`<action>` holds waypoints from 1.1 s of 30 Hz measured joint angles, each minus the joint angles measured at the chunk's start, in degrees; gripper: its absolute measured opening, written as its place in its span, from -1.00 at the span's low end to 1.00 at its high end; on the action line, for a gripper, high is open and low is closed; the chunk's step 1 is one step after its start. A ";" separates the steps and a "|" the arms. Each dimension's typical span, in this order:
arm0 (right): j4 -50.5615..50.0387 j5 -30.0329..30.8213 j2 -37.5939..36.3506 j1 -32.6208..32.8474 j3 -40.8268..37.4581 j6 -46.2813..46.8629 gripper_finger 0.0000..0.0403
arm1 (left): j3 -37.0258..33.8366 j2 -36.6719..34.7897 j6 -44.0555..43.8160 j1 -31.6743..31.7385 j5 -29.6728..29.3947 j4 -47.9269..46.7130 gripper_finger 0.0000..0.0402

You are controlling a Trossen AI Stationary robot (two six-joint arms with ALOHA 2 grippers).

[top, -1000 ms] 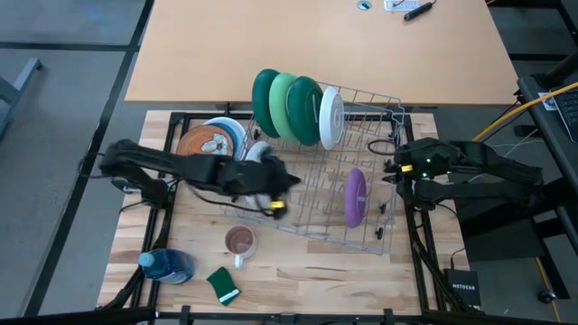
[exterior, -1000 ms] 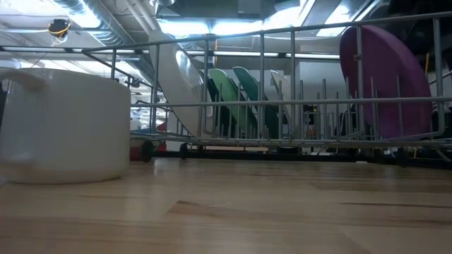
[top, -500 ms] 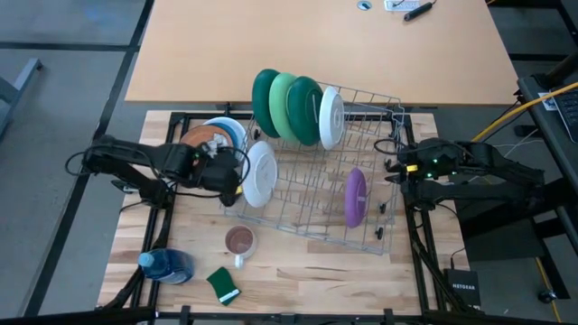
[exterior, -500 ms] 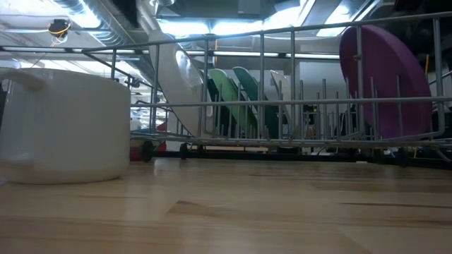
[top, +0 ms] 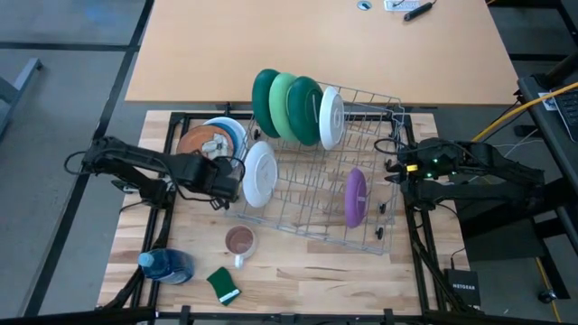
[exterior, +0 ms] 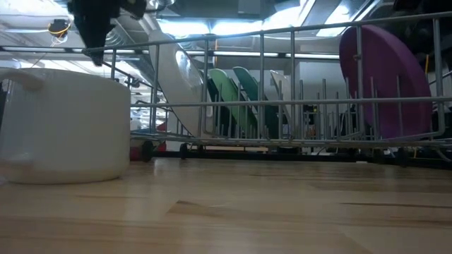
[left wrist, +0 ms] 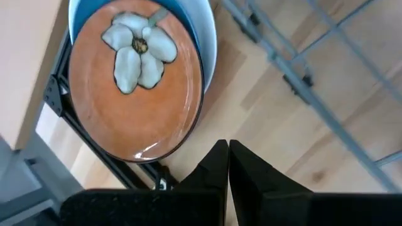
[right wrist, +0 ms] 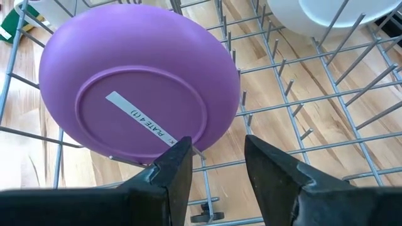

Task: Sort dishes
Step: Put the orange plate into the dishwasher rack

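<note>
Left gripper [top: 226,179] empty between picks, fingers pressed together.

Just behind it lies a stack of plates flat on the table, an orange flowered plate [left wrist: 135,78] on a blue one [left wrist: 207,37]; right beside it a white plate [top: 260,173] stands in the wire rack [top: 307,194]. Farther along stand the green plates [top: 287,104], another white one [top: 330,116] and the purple plate [right wrist: 138,85], directly ahead of the right gripper [right wrist: 217,157], which waits with fingers spread. Next, I'd judge, the left must open and take the orange plate's rim.
</note>
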 joint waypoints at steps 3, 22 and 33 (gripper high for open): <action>0.00 0.04 0.00 0.00 0.00 -0.02 -0.25 | -3.25 0.00 -0.25 -0.01 0.67 0.17 -0.98; -0.02 3.10 0.02 0.00 -0.02 -0.09 -0.25 | -17.41 -0.09 6.26 0.94 -0.09 1.16 -0.22; -0.05 3.10 0.02 0.00 -0.04 -0.09 -0.25 | -25.29 -14.13 2.59 3.33 -3.58 -0.48 -0.25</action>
